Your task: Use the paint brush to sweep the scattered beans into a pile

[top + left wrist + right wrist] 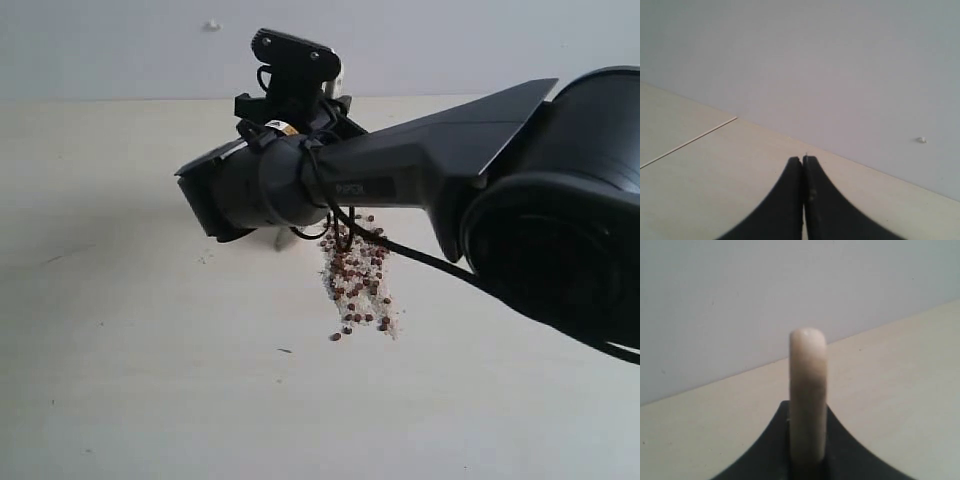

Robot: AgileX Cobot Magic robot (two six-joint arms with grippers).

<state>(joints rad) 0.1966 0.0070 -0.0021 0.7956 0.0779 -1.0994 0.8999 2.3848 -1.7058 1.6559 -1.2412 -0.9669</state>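
The beans (358, 280), small reddish-brown beads mixed with whitish crumbs, lie as a loose elongated pile on the pale table (120, 350), just under my right arm (400, 180). That arm reaches in from the right and hides the gripper's fingers and most of the brush head in the exterior view. In the right wrist view my right gripper (808, 412) is shut on the paint brush's pale wooden handle (808, 375), seen edge-on and standing up between the jaws. Bristles and ferrule are hidden there. My left gripper (803, 160) is shut on nothing, above bare table near the wall.
A light grey wall (450, 40) rises along the table's far edge, with a small white speck (212, 25) on it. A thin seam (690, 141) runs across the tabletop in the left wrist view. A few stray beans (336, 336) lie at the cluster's near end.
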